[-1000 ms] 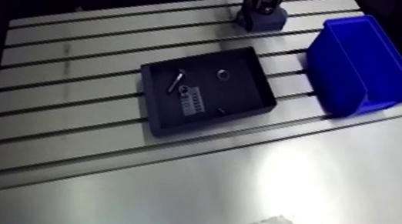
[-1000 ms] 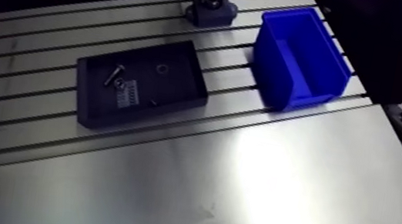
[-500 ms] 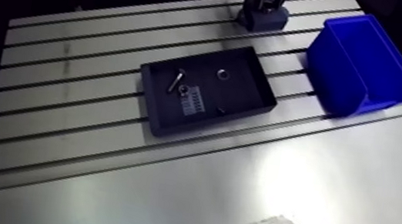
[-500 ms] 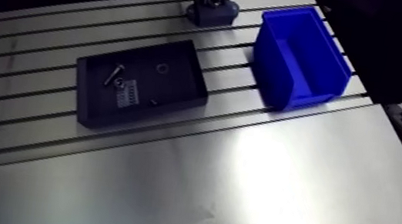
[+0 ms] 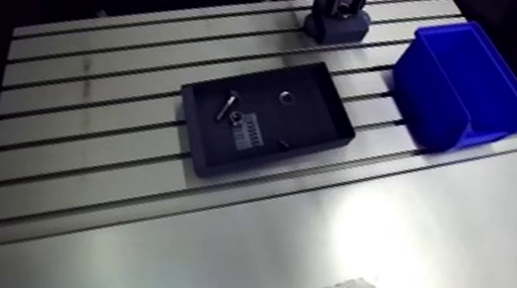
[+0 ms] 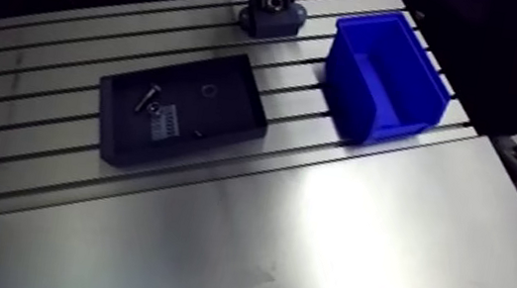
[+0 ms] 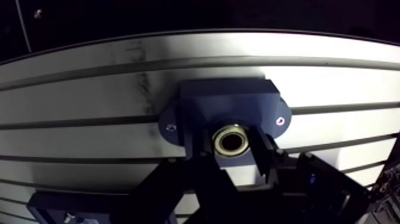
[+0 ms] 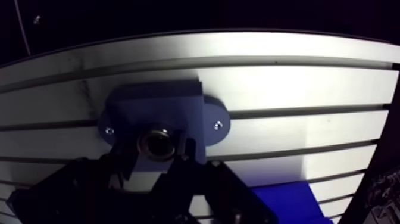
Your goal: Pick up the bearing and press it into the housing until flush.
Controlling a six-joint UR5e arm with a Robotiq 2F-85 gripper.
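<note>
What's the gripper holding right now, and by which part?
The small metal ring bearing, pinched by its outer rim between the two fingers of the gripper, over the blue-grey housing.

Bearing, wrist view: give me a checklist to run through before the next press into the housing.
1. Grip: bearing held between the fingers: ok.
2. Alignment: bearing over the housing bore: ok, looks centred.
3. Seating: bearing flush with the housing face: cannot tell.
4. Housing flat on the table, a screw in each ear: ok.
5. Tray and bin apart from the housing: ok.
</note>
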